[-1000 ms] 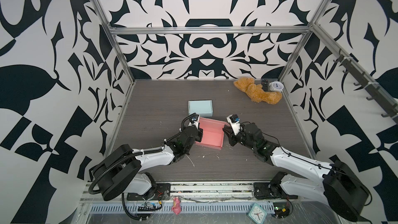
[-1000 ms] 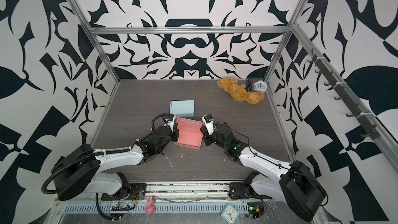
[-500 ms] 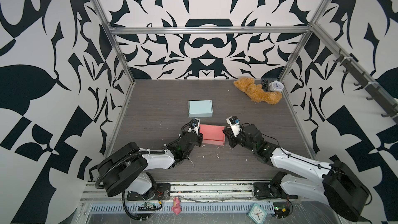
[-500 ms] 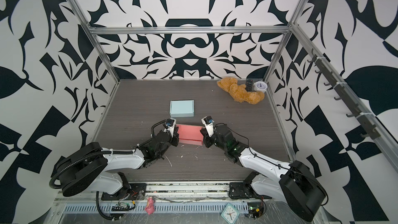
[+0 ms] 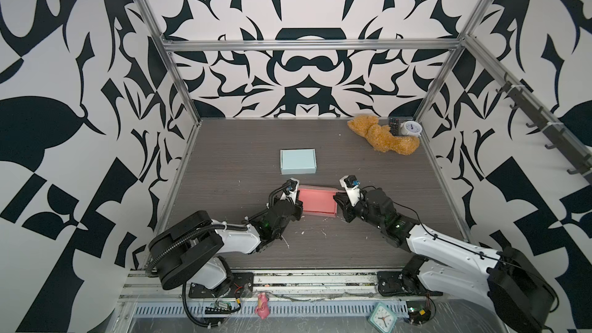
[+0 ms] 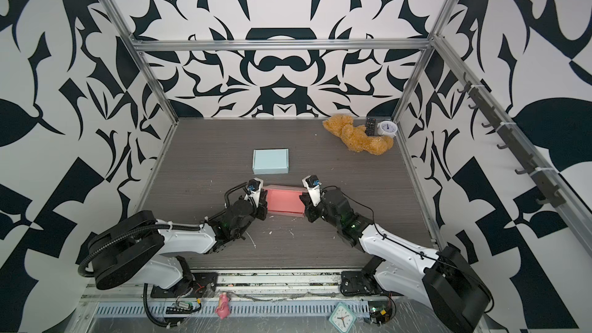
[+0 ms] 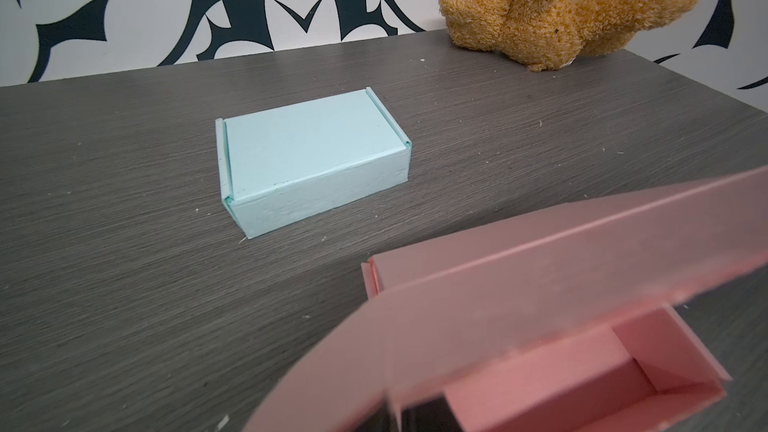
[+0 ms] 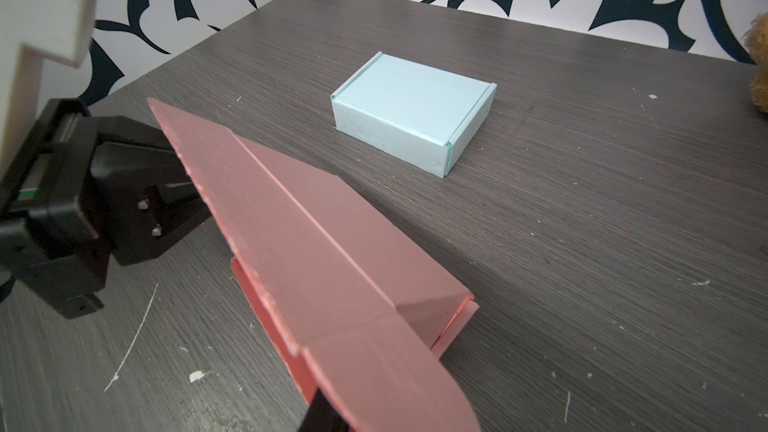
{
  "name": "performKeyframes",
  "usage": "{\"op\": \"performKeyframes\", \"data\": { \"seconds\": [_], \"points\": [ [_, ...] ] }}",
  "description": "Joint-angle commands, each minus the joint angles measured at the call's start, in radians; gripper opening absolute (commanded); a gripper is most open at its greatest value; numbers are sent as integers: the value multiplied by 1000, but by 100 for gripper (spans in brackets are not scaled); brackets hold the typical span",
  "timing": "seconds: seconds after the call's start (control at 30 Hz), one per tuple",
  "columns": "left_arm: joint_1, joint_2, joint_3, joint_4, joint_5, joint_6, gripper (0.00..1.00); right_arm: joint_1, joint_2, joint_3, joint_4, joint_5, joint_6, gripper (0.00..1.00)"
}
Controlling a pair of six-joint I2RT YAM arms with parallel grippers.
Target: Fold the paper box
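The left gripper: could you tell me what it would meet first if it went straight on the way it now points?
The pink box, whose raised lid flap the left gripper appears to pinch. Beyond it, the blue box lies roughly ahead, slightly to one side, though depth is unclear.

Bright, even, diffuse light fills the scene, seemingly from above. Shadows are faint and soft, only a thin dark rim beside the blue box point(image 7: 307, 151). Both top views are sharp. In both wrist views the pink paper box point(image 7: 561, 284) blurs close to the lens.
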Motion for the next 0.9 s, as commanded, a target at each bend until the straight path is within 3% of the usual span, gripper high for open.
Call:
{"op": "performKeyframes", "data": {
  "seconds": [0.0,0.37,0.63,0.87],
  "points": [
    [-11,26,-21,52,-3,6,10,7,-13,-8,18,9,12,17],
    [-18,45,-25,53,-3,3,10,8,-19,-35,25,39,40,22],
    [-21,76,-16,60,-3,7,8,8,-40,-67,25,58,95,35],
    [-23,83,-19,70,-8,9,8,8,-106,-64,-58,69,124,53]
  ]
}}
